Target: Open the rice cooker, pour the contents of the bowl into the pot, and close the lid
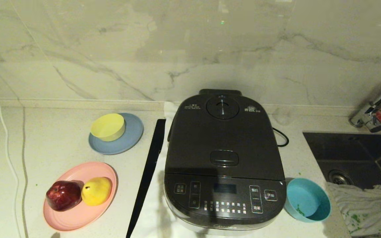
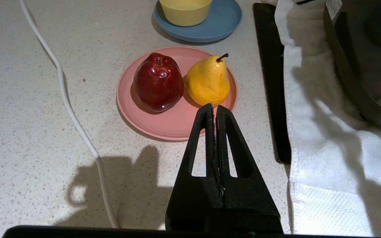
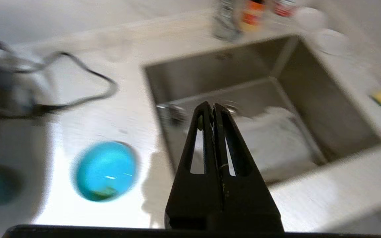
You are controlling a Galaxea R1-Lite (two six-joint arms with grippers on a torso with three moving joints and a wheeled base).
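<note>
The rice cooker sits on the desk with its lid down; the teal bowl rests just right of it, holding only a few green scraps. Left of it, a yellow bowl sits on a blue plate and an apple and pear share a pink plate. The right gripper hangs over the sink and the left gripper near the pink plate, both with jaws clenched on nothing.

Dark grey rounded-square rice cooker, centre of head view: white characters on its front button panel and small white print flanking the round steam vent. None legible.
</note>
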